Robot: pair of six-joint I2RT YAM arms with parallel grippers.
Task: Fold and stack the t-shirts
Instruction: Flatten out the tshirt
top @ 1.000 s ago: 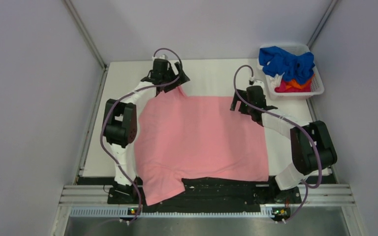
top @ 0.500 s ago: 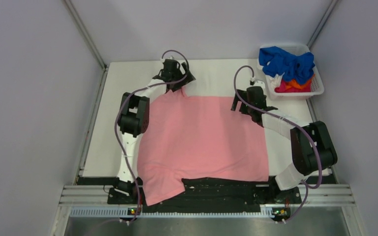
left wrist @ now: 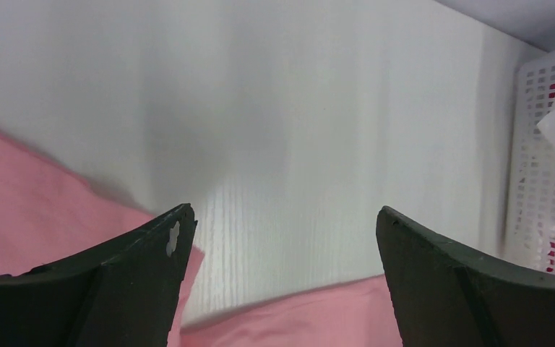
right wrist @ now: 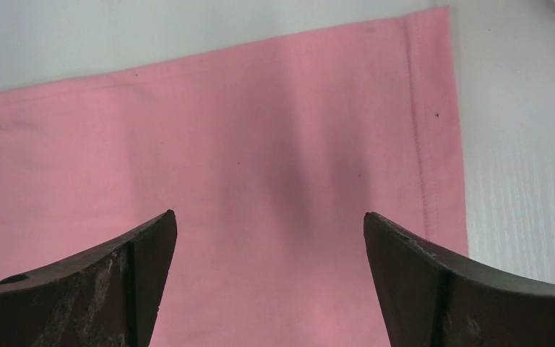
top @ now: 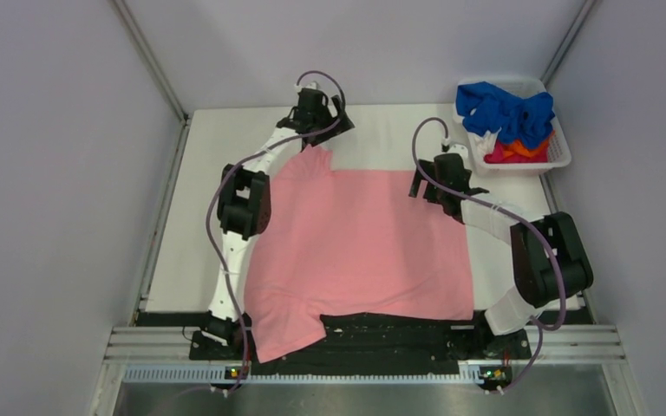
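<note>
- On the white table [top: 381, 130], the salmon-pink t-shirt [top: 355, 251] is spread flat, front or back side not distinguishable.
- Its long axis is judged to run left to right: the stitched hem [right wrist: 423, 144] lies toward the right arm, and the two sleeves lie toward the left arm.
- The right gripper [right wrist: 269, 217] is positioned above the far hem corner, with cloth directly beneath the gap. Its jaws are spread fully and nothing is held.
- The left gripper [left wrist: 283, 217] is positioned just beyond the far sleeve [top: 316, 160], over bare table. Its jaws are likewise spread fully and are empty.
- From the left fingers, the sleeve cloth is seen to the near-left and below. A short reach back toward the shirt is judged necessary before a pinch is possible.
- The right gripper is therefore the better placed for a grasp at the far edge.
- The remaining t-shirts, blue [top: 503, 108] over orange and red [top: 512, 152], are heaped in the white basket [top: 559, 158] at the far right. Their count cannot be determined.
- The neckline is covered by the left arm.
- The near sleeve [top: 286, 334] is draped past the table edge onto the black base rail.
- The height of either gripper above the cloth cannot be determined.
</note>
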